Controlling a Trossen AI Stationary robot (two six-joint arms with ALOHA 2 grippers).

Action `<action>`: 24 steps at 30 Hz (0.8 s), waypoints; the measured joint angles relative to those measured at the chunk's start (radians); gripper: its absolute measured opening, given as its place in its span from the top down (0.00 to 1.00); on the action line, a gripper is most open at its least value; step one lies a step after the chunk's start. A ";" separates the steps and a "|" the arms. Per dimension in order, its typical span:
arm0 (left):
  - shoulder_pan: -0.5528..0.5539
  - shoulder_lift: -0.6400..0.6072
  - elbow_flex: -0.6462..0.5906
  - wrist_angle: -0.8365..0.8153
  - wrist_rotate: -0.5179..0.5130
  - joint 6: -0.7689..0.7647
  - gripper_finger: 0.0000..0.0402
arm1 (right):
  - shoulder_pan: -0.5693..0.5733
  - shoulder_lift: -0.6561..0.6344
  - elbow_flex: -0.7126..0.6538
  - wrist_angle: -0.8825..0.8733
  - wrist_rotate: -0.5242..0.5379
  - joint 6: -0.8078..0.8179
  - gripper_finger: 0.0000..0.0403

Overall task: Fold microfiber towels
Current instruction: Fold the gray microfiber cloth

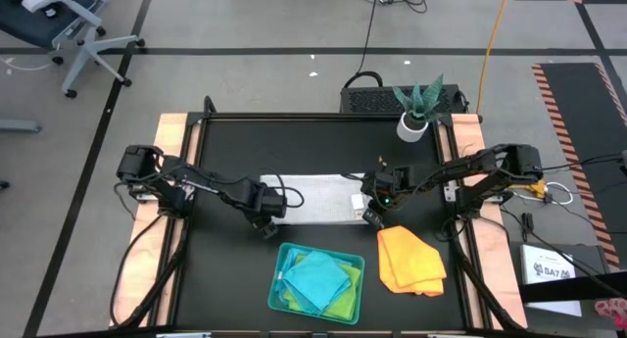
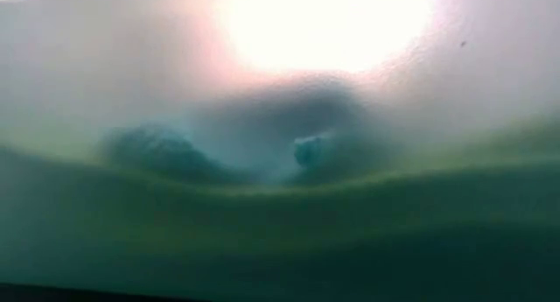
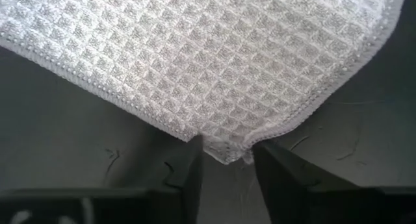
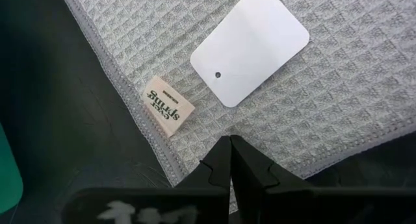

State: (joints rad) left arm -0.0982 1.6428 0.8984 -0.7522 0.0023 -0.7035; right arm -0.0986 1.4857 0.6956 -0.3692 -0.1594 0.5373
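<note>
A: While the overhead shot is up, where's the grey-white towel (image 1: pixel 312 198)?

B: Flat mid-table, between both arms. Left gripper (image 1: pixel 263 218) at its left end, right gripper (image 1: pixel 372 209) at its right end. Orange towel (image 1: pixel 411 261) lies on the right of the table near the front, and the teal tray (image 1: pixel 281 284) holds a blue towel (image 1: pixel 319 277) over a green one (image 1: pixel 339 304). Potted plant (image 1: pixel 418 107) at the back edge.

A: Low view?

B: Blurred green and blue cloth pressed against the lens; nothing else readable.

A: Left wrist?

B: Fingers (image 3: pixel 188 178) parted, towel corner (image 3: pixel 229 150) sits in the gap, not pinched.

A: Right wrist?

B: Jaws closed together, tips over the towel near its edge (image 4: pixel 162 149); can't tell if cloth is caught. White card tag (image 4: pixel 250 45) and small sewn label (image 4: pixel 168 105) lie on the towel.
</note>
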 joint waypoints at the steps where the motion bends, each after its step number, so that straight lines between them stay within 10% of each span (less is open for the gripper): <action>1: 0.000 0.000 -0.004 0.001 -0.001 -0.006 0.63 | 0.000 0.000 0.000 0.000 0.000 0.000 1.00; 18: -0.069 -0.129 0.073 -0.121 -0.026 -0.096 0.60 | 0.000 0.000 -0.001 0.005 0.000 -0.002 1.00; 24: -0.035 -0.203 0.074 -0.172 -0.370 -0.261 0.60 | 0.000 0.001 -0.001 0.037 -0.002 0.027 1.00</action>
State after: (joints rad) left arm -0.1331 1.4400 0.9726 -0.9237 -0.3675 -0.9640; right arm -0.0982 1.4864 0.6945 -0.3323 -0.1616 0.5640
